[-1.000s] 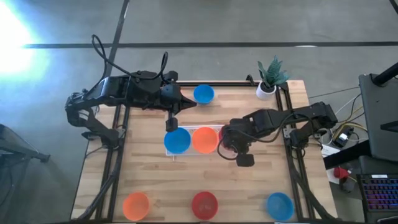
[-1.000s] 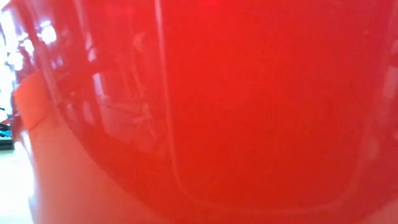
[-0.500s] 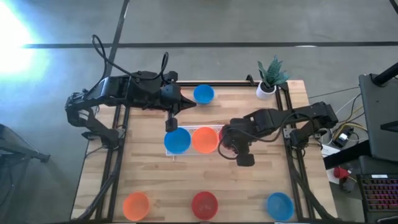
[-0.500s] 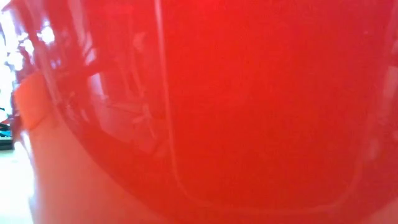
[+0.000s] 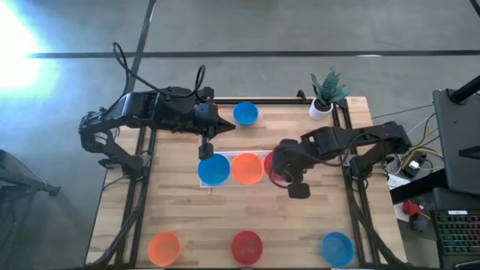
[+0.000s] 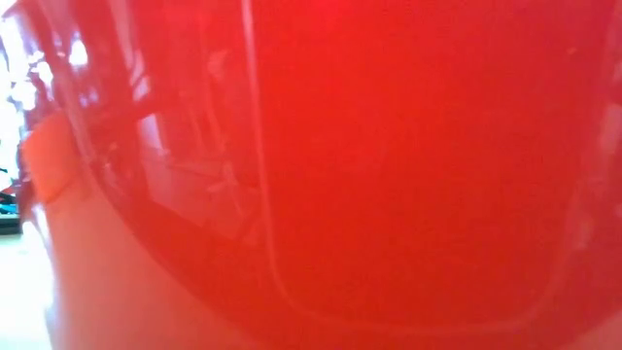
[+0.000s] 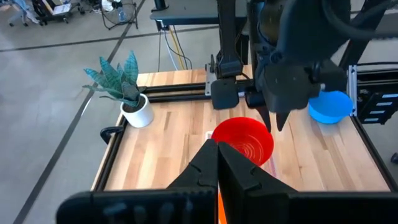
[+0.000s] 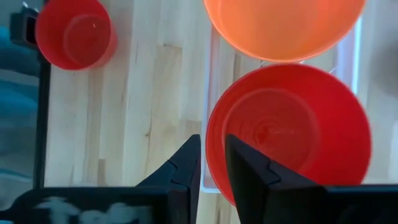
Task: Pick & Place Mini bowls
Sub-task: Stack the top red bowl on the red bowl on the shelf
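Note:
A blue mini bowl (image 5: 214, 169), an orange one (image 5: 247, 168) and a red one (image 5: 268, 163) sit in a row on the white tray (image 8: 213, 87) at mid-table. My right gripper (image 8: 212, 155) points down over the red bowl (image 8: 292, 130), slightly open. One finger is inside the rim and one outside. My left gripper (image 5: 206, 148) hangs shut above the table beyond the blue bowl, holding nothing. In the left wrist view my shut left gripper (image 7: 217, 163) faces the red bowl (image 7: 242, 140) and the right gripper (image 7: 278, 121). My right gripper comes from above at the red bowl's rim (image 8: 209, 146) on its near side, with that rim in the gap between the two fingers. I cannot tell whether either finger touches it. The bowl sits upright in the tray beside the orange bowl (image 8: 283, 25).
Another blue bowl (image 5: 245, 113) stands near the far edge. An orange (image 5: 164, 247), a red (image 5: 247, 247) and a blue bowl (image 5: 337, 248) line the near edge. That red bowl (image 6: 389, 175) fills the low view. A potted plant (image 5: 326, 94) stands at the far right corner.
My right gripper has risen a little and drawn slightly toward the table's right edge, so more of the red bowl shows in the high view. The bowls and the left arm have kept still.

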